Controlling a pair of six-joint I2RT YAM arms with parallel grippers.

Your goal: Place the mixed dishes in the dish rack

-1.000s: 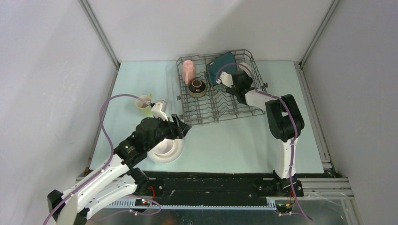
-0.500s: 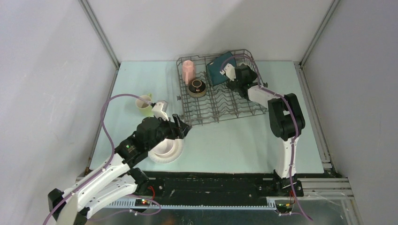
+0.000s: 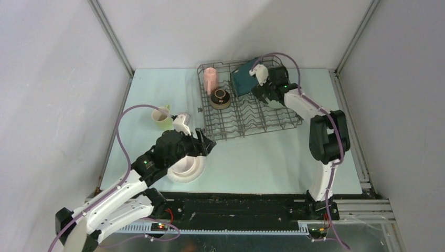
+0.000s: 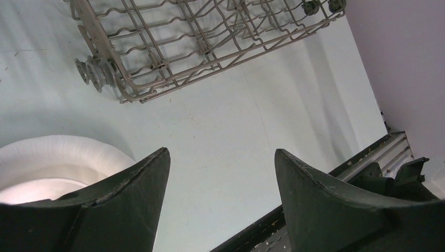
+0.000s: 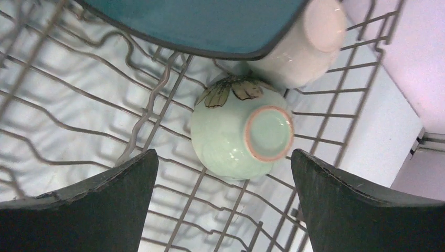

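Hovering over the far right corner of the large dark grey wire dish rack [image 3: 262,113], the right end effector [image 5: 223,152] holds its jaws spread wide with nothing between them. Directly beneath it sits the pale green ceramic bowl [image 5: 231,131], turned foot-up on the wires, probably so that it drains and settles among the tines. Just beside it the dark teal squarish plate [image 5: 210,21] stands on edge and leans, the way the tines are meant to carry flat ware. The pink mug [image 3: 211,79] and brown bowl [image 3: 221,97] occupy the rack's left side. Outside the rack, on the desk [image 3: 262,157], lie the round white plate [image 4: 57,152] and the yellow-green mug [image 3: 161,118]. The left end effector [image 4: 220,151], jaws likewise apart and empty, hangs above that plate's rim, likely lining up the next pick.
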